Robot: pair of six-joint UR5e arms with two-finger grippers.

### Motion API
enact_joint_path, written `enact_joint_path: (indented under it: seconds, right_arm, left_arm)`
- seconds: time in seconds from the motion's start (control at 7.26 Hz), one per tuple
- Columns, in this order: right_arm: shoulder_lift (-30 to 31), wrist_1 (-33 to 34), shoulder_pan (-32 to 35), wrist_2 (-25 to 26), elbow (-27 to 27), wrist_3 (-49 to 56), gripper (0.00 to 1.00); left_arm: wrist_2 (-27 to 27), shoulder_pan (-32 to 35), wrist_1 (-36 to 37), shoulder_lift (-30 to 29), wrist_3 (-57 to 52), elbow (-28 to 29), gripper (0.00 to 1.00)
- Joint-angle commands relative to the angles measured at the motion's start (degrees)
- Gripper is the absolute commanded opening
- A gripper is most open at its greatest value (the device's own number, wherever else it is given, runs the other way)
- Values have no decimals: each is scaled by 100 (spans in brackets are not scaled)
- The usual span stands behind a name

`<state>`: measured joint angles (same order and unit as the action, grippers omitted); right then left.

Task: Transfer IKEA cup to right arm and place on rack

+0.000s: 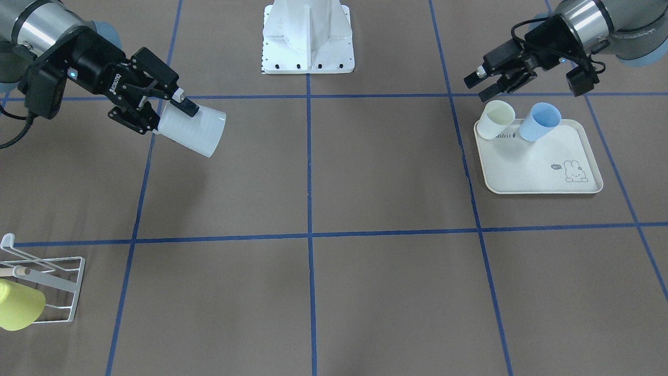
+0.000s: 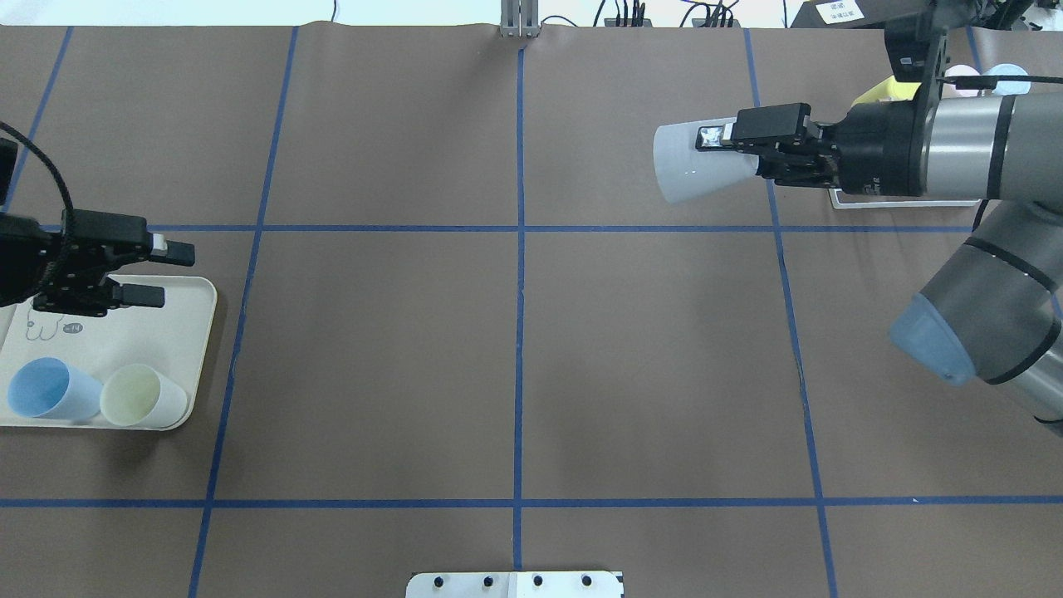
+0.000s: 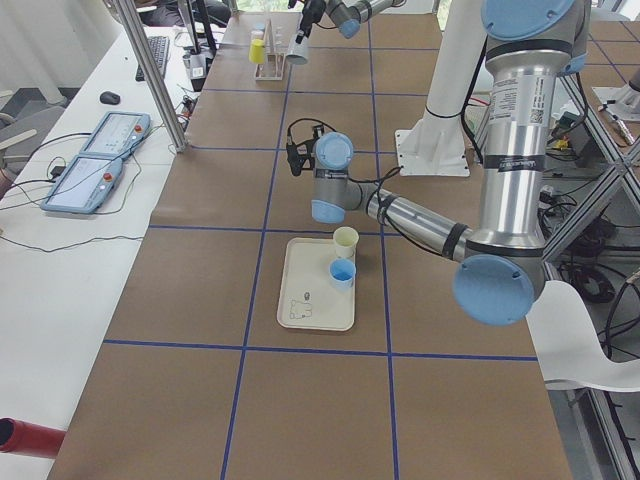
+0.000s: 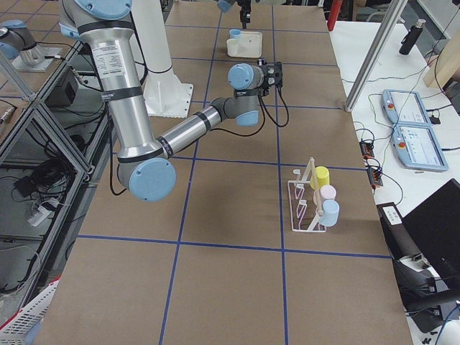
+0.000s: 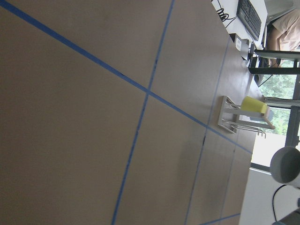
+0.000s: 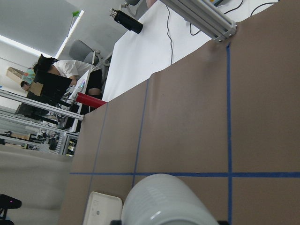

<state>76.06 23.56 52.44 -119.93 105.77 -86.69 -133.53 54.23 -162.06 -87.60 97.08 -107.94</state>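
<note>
My right gripper (image 1: 175, 117) is shut on the white IKEA cup (image 1: 201, 130), which lies on its side in the air with its wide end pointing away from the wrist. The overhead view shows the same grip, right gripper (image 2: 731, 156) on the cup (image 2: 693, 166), right of the table's centre. The cup's white body (image 6: 164, 201) fills the bottom of the right wrist view. The white wire rack (image 1: 52, 282) stands at the table's edge on the right arm's side and carries a yellow cup (image 1: 18, 305). My left gripper (image 2: 166, 270) hangs open and empty over the tray.
A cream rabbit-print tray (image 1: 543, 172) on the left arm's side holds a cream cup (image 1: 496, 119) and a blue cup (image 1: 540, 121). In the exterior right view the rack (image 4: 305, 205) carries yellow, pink and blue cups. The robot's white base (image 1: 308, 39) stands at mid-table.
</note>
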Motion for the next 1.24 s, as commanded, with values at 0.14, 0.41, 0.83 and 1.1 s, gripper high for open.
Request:
enact_joint_path:
  seconds: [0.14, 0.41, 0.83, 1.1]
  right_arm:
    - [85, 1163, 774, -801, 22, 1404, 32]
    - [102, 2017, 1189, -1059, 31, 2336, 30]
    - [207, 3266, 1558, -1023, 48, 3515, 30]
    - [234, 4265, 1733, -980, 57, 4331, 30]
  left_arm:
    - [3, 586, 1558, 261, -2170, -17, 100]
    - [38, 755, 2324, 253, -2763, -69, 100]
    - [64, 904, 2879, 244, -3491, -139, 100]
    - [352, 914, 3878, 244, -4228, -437, 100]
